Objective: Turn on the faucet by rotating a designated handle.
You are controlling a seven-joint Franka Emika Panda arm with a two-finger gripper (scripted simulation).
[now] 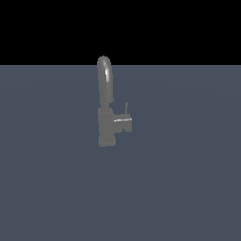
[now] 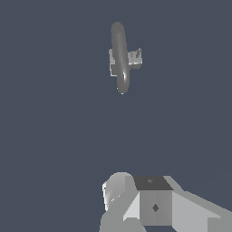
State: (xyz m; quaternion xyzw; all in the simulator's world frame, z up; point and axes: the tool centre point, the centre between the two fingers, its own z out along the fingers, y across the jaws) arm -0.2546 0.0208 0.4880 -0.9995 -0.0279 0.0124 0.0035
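The faucet (image 1: pixel 106 123) stands upright in the middle of the exterior view, grey, with a blocky base and a tall arched spout (image 1: pixel 104 75). Its handle (image 1: pixel 123 124) is a short block jutting toward the exterior view's right, with a thin upright pin on it. No arm shows in that view. The wrist view looks down on the faucet (image 2: pixel 120 56) from well above, with the handle (image 2: pixel 135 58) sticking out beside the spout. Grey-white blocky parts of my gripper (image 2: pixel 145 201) fill one edge of that picture, far from the faucet. Its fingers cannot be told apart.
A flat dark blue-grey floor (image 1: pixel 188 188) spreads all around the faucet. A black background lies behind it in the exterior view. No other object shows in either view.
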